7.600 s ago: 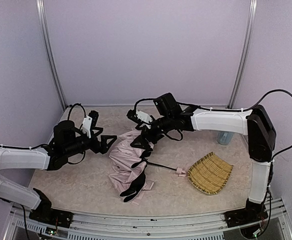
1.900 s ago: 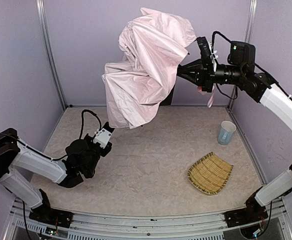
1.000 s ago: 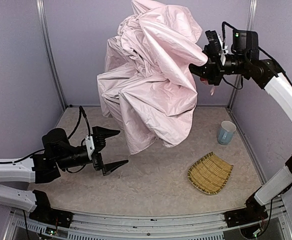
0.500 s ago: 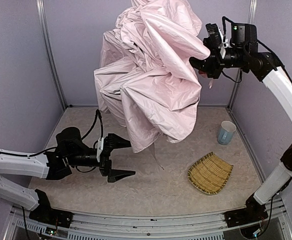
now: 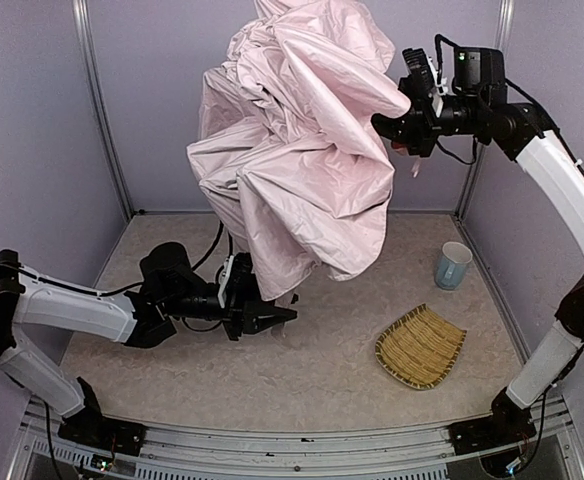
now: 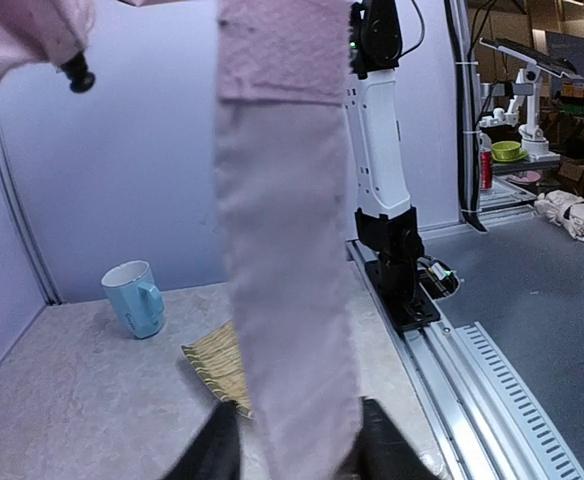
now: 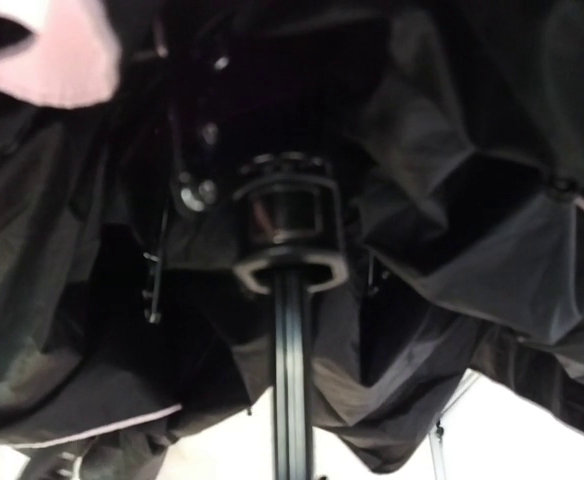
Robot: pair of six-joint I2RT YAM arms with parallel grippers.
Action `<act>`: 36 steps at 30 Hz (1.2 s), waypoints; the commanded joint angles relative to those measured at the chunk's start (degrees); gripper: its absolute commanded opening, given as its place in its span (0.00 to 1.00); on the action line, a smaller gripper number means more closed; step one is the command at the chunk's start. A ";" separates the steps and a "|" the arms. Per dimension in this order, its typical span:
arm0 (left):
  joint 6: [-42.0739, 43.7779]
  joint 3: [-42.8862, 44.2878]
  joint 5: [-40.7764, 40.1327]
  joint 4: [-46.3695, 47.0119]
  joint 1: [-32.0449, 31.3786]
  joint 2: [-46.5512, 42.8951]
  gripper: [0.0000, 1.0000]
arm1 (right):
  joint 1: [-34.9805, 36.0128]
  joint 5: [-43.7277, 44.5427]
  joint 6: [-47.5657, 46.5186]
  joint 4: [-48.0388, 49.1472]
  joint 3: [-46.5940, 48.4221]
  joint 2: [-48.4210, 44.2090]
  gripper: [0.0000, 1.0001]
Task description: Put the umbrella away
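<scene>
Right claw (image 5: 392, 125) is clamped tight on the umbrella (image 5: 292, 170), holding it way up in the air at the far right. In the right wrist view the thin black shaft (image 7: 292, 400) runs straight up into the black lining. The pink fabric billows out to the left of that claw and hangs over the middle of the bench (image 5: 322, 395). Left claw (image 5: 277, 318) sits low, right at the bottom hem, with a pink strap (image 6: 287, 300) dangling between its fingers (image 6: 217, 450); can't tell if they're actually pinching it. Blue mug (image 5: 452, 265) is at the far right and the straw tray (image 5: 420, 346) near right, both well apart from the umbrella
</scene>
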 commanded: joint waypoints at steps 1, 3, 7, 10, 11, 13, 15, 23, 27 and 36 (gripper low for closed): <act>-1.34 -1.19 3.20 2.98 0.26 -1.32 0.00 | -0.52 -0.77 0.03 0.44 1.66 -1.31 0.00; -0.84 -3.70 1.68 2.42 0.69 -3.66 0.00 | -0.50 1.73 0.19 0.44 0.76 -2.13 0.00; 5.14 -7.45 -8.65 -5.97 0.92 -10.11 0.00 | -0.68 8.26 2.67 3.20 -2.40 -4.23 0.00; 10.90 -9.88 -20.96 -11.35 2.10 -12.12 0.00 | -0.42 10.68 5.23 2.60 -3.02 -5.12 0.00; 12.16 -10.26 -23.61 -11.95 3.37 -11.84 0.00 | 0.05 10.99 5.15 1.73 -3.54 -5.55 0.00; 13.91 -9.29 -26.21 -12.93 6.97 -9.84 0.00 | 3.19 13.13 3.20 1.05 -7.35 -7.04 0.00; 14.91 -7.59 -26.77 -11.84 11.05 -6.71 0.00 | 6.47 14.14 -0.68 1.23 -13.09 -8.76 0.00; 21.83 3.78 -27.01 -5.51 21.90 7.95 0.00 | 19.07 18.53 -4.39 1.13 -27.66 -10.45 0.00; 24.59 10.80 -26.34 -7.30 23.18 13.43 0.00 | 25.00 23.94 -3.70 4.20 -37.00 -10.36 0.00; 28.22 15.88 -26.28 -3.80 23.99 19.57 0.00 | 27.08 28.49 4.68 16.20 -54.26 -3.96 0.00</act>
